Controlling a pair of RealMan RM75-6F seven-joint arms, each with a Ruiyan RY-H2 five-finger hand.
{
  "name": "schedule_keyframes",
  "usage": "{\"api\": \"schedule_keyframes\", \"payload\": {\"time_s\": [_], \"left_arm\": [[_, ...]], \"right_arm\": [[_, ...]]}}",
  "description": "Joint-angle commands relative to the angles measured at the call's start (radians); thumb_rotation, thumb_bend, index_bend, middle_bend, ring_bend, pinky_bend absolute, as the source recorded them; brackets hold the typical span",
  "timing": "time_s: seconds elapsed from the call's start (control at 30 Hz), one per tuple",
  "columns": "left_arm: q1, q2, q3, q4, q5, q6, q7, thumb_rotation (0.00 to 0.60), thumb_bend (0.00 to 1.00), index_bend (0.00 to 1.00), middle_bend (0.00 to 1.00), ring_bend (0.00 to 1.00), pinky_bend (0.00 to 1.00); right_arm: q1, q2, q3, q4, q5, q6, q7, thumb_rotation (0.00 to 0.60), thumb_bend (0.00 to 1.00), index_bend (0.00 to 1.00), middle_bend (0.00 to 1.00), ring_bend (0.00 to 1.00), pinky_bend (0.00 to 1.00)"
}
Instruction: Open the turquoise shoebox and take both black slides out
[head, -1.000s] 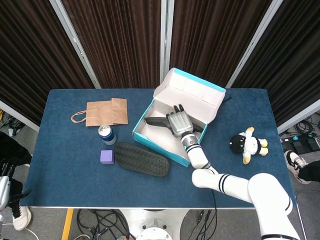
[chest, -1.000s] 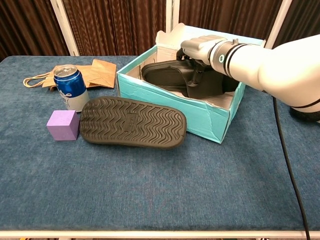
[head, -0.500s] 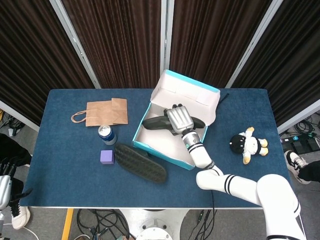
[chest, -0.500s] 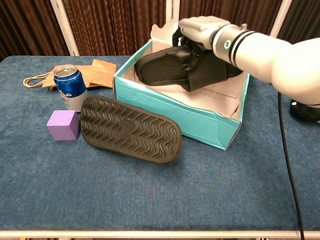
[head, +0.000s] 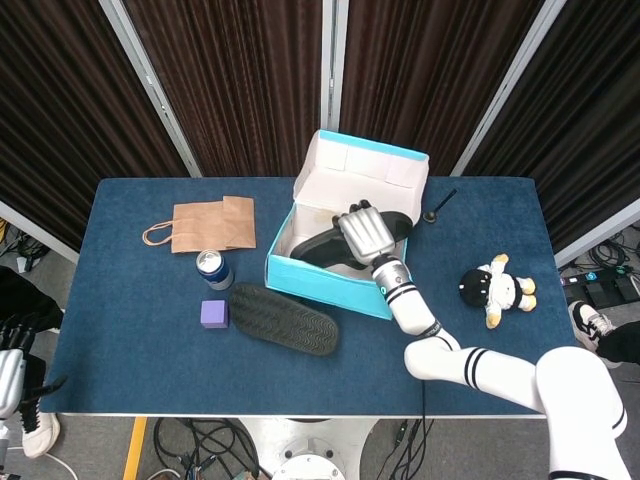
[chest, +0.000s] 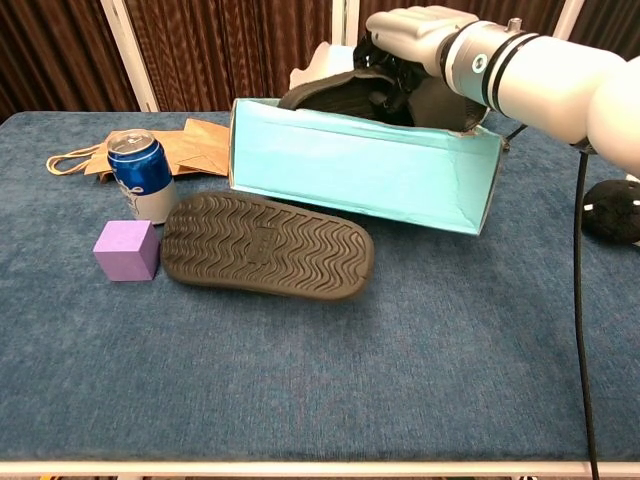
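In the last second I've pulled the second black slide (chest: 345, 90) up with my right hand (head: 365, 232); it was lying flat in the turquoise shoebox (chest: 360, 170) and now rides above the rim, one end poking out to the left in the chest view. The box has come along with it: its near wall has tipped up to face the chest camera almost square, and from the head view it has turned on the blue bench (head: 150, 300), lid flap standing up at the back. My read is that the slide is dragging on the cardboard, so the box may tip or slide further before it lets go. My fingers are wrapped over the strap, gripping it.

The first black slide (head: 285, 319) lies sole-up on the bench just in front of the box, so half the job is done.

With the wall tilted, I can't see inside the box from the chest, and with my hand over the held slide I can't tell which end is its heel. My left hand (head: 8, 362) barely shows at the frame's lower left edge; it is open.
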Motion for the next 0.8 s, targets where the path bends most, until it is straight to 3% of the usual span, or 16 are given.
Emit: {"api": "schedule_keyframes", "payload": {"time_s": [0.03, 0.17, 0.5, 0.6, 0.8], "left_arm": [[-0.001, -0.001, 0.001, 0.000, 0.000, -0.002, -0.001, 0.600, 0.00, 0.17, 0.09, 0.01, 0.05], [-0.001, -0.004, 0.000, 0.005, -0.002, -0.001, -0.004, 0.600, 0.00, 0.17, 0.09, 0.01, 0.05], [-0.005, -0.004, -0.001, 0.007, 0.004, -0.001, -0.006, 0.600, 0.00, 0.17, 0.09, 0.01, 0.05], [-0.004, -0.003, -0.002, 0.006, 0.003, 0.002, -0.005, 0.600, 0.00, 0.17, 0.09, 0.01, 0.05], [-0.004, -0.001, -0.001, 0.002, 0.003, 0.001, -0.002, 0.600, 0.00, 0.17, 0.09, 0.01, 0.05]], "right_arm": [[0.000, -0.010, -0.018, 0.007, -0.008, 0.004, -0.025, 0.600, 0.52, 0.63, 0.51, 0.29, 0.22], [-0.008, -0.005, -0.002, -0.011, -0.027, 0.024, 0.000, 0.600, 0.52, 0.65, 0.51, 0.30, 0.29], [-0.075, 0.106, 0.053, -0.168, -0.164, 0.152, 0.133, 0.600, 0.52, 0.65, 0.52, 0.31, 0.30], [-0.120, 0.178, 0.040, -0.275, -0.219, 0.178, 0.181, 0.600, 0.52, 0.65, 0.52, 0.31, 0.30], [-0.242, 0.381, -0.038, -0.505, -0.360, 0.169, 0.368, 0.600, 0.52, 0.65, 0.52, 0.31, 0.29]]}}
